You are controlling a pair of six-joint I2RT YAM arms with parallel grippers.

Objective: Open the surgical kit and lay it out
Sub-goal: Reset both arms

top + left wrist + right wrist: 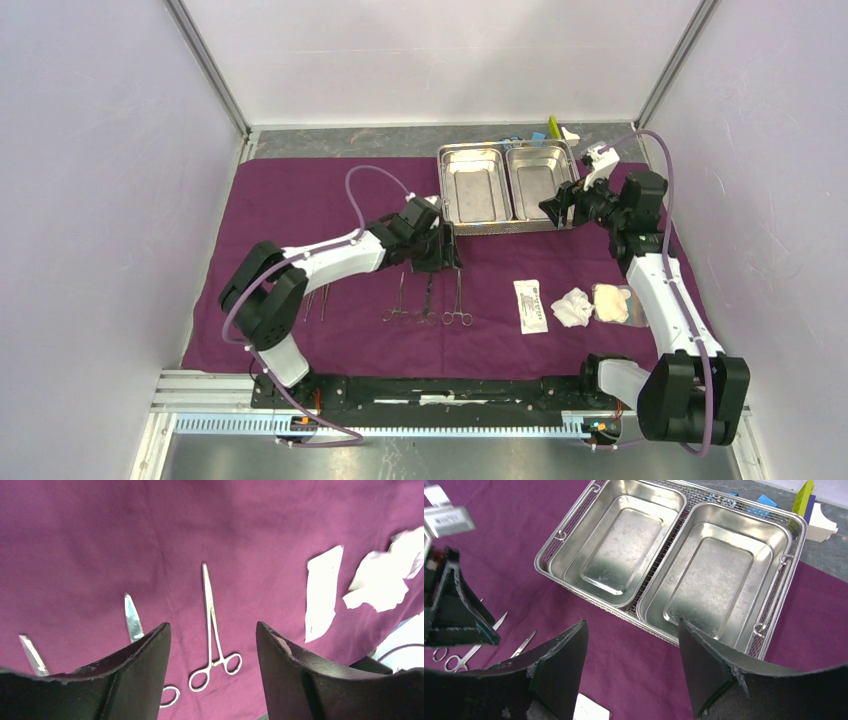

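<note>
The plum-purple cloth [300, 200] lies spread flat over the table. At its far edge sits the two-compartment steel tray [505, 225], both compartments empty. Three scissor-handled instruments [428, 300] lie side by side near the front, tweezers [315, 303] to their left. A white packet [530, 305] and gauze pads [572, 307] lie to the right. My left gripper [212, 625] hovers open over a pair of forceps [206, 587], apart from them. My right gripper [632, 625] is open over the tray's right compartment, holding nothing.
Small blue [766, 501] and yellow-green [804, 495] blocks and a white piece [821, 525] sit on the grey strip behind the tray. White walls close in both sides. The left arm's gripper [454, 605] shows at the left of the right wrist view.
</note>
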